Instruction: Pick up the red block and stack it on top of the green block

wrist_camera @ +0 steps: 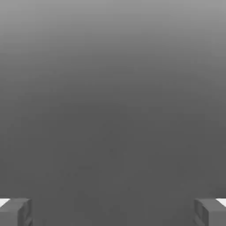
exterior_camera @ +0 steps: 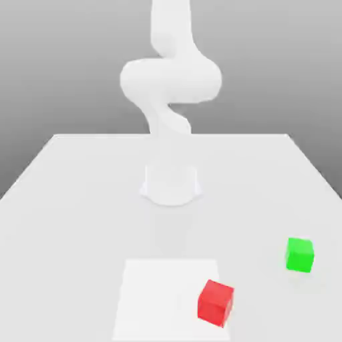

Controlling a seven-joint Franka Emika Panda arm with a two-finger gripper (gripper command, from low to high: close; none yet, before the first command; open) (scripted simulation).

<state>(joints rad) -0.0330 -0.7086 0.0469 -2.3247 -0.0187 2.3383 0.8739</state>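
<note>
The red block (exterior_camera: 215,304) and green block (exterior_camera: 299,255) look smooth and matt. The white arm (exterior_camera: 171,80) looks smooth, like plastic.

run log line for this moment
gripper: open, empty | red block: unstacked | green block: on table, nothing on top

No lettering, label, brand, number or sign can be read on the red block (exterior_camera: 215,303), the green block (exterior_camera: 300,255), the arm (exterior_camera: 171,80) or the counter (exterior_camera: 67,234), though pale surfaces might hide faint marks.
</note>
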